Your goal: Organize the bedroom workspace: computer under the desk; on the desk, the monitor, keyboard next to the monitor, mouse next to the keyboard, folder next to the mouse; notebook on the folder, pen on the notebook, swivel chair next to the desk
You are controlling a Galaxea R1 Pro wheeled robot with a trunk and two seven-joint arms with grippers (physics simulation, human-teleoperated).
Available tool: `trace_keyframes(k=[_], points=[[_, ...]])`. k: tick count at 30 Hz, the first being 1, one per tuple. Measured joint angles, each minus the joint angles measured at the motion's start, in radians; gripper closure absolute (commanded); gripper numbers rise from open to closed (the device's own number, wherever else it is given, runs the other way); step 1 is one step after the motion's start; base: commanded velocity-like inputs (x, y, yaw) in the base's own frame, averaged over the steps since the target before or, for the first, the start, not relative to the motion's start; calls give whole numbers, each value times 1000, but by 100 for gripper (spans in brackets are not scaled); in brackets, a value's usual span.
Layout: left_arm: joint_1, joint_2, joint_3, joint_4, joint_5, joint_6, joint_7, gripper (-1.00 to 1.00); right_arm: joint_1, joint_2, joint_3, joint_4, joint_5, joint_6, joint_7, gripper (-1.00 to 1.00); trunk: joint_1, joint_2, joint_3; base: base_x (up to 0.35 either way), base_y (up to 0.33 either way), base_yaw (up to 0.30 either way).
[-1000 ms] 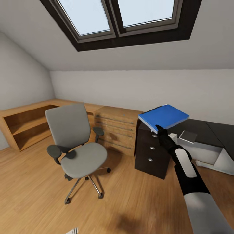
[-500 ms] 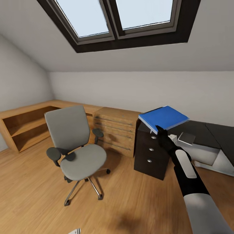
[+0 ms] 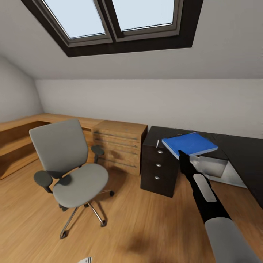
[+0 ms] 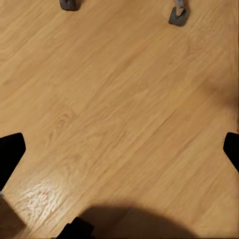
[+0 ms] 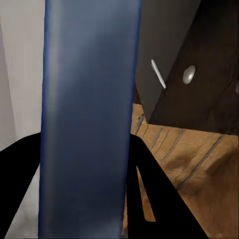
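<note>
Blue folder (image 3: 190, 144) rides level in your right pincer (image 3: 181, 155), clamped tight on its near edge and held just above the black desk (image 3: 241, 149), ready, I'd say, to be set down. The pen (image 3: 157, 143) lies on the drawer-unit end. Your left pincer (image 4: 119, 154) hangs wide open, empty, over wooden floor (image 4: 114, 99).

folder (image 3: 190, 143) lowered, flattened over table (image 3: 233, 146) | right claw (image 3: 181, 155) kept clamped | view panned right
</note>
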Motion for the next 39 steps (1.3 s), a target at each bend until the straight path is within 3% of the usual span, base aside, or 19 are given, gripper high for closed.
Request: trace_keyframes(k=[2,3,6,14,23,39], points=[[0,0,-5,0,-6,-1,1,-100,-1,6,1,70,0,-34,-3,100,0,0,-2,285,-62,-190],[0,0,-8,1,-10,-7,1,-100,-3,13,-3,126,3,-108,-6,100,0,0,-4,314,-113,-201],[0,-1,-10,7,-11,-10,0,-100,-4,14,-3,142,4,-135,-5,100,0,0,-7,318,-130,-196],[0,-11,-52,38,-11,-12,1,-100,-5,12,-29,150,5,-158,-5,100,0,0,-18,310,-124,-185],[0,-12,-56,40,-12,-12,0,-100,-6,12,-36,150,7,-189,-4,100,0,0,-29,230,-151,-201],[0,-12,-56,40,-11,-12,0,-100,-6,12,-36,150,7,-198,-4,100,0,0,-49,13,-12,-208]])
